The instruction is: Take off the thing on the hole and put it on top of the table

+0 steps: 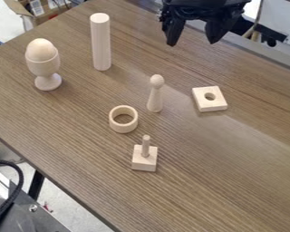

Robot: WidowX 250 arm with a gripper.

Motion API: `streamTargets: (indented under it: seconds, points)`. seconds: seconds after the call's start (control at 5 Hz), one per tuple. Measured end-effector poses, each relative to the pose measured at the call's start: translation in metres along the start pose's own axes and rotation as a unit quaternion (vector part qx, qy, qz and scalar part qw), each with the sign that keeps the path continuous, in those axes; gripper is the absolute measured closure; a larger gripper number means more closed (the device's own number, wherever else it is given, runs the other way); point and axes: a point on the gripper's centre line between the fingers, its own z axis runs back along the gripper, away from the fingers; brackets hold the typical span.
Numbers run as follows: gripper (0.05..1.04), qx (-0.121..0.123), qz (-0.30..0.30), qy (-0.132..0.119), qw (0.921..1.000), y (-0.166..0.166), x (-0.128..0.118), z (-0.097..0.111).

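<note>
Item: one slim wooden peg (146, 146), presumably the thing to be taken off; it stood upright in its square wooden block (143, 163), long axis vertical, unlifted. The pincer (192, 43), open, its two tips apart and pointing down, hung beyond the block and somewhat to its right as viewed. From pincer to peg, the way therefore ran toward the camera and a little left, then down. The upright shaft seemed to call for a grip from above, then a straight lift; a slanted pull could have tipped the block.

Also listed, beyond the block: ring (123, 128), near, leftward; round-headed pin (156, 97), upright; pierced square (205, 104), rightward; tall cylinder (101, 43) and egg (42, 47) in cup (44, 67), well leftward. Support: wood-grained bench (232, 158).
</note>
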Motion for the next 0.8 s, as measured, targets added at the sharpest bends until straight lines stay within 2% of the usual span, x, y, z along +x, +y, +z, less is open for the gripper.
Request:
streamTargets:
  seconds: [0.2, 0.4, 0.6, 0.8]
  points:
    - [0.094, -0.012, 0.003, 0.023, 0.9996, 0.027, -0.017, -0.002]
    - [0.094, -0.023, -0.031, 0.028, 0.9988, 0.044, -0.027, 0.001]
    - [0.094, -0.027, -0.086, 0.018, 0.9958, 0.051, -0.032, 0.005]
    - [0.094, -0.045, -0.119, 0.009, 0.9918, 0.060, -0.040, 0.007]
